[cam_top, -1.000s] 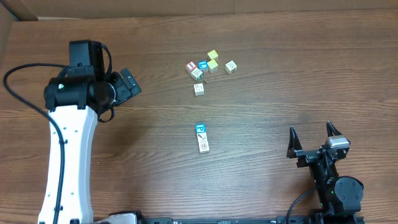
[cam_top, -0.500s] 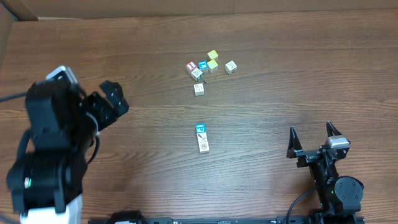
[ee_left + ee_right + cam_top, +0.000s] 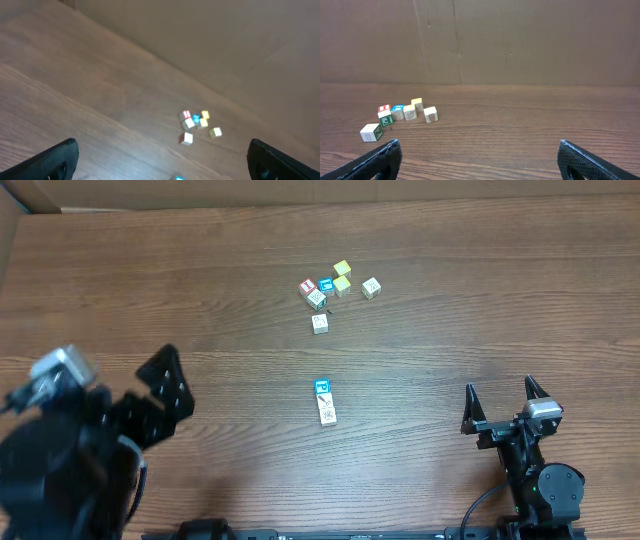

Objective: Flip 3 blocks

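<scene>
We see the three blocks (image 3: pixel 325 403) in a row mid-tabletop, well apart from the wide-spread left gripper (image 3: pixel 162 155) and right gripper (image 3: pixel 499 391); other cubes (image 3: pixel 335 288) cluster nearer the far edge.

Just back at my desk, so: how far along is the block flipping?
Three blocks lie in a neat row, apart from the cluster, so they look handled; whether they are flipped I cannot tell. In hand: nothing, left gripper and right gripper are open, empty. Left: perhaps nothing.
</scene>
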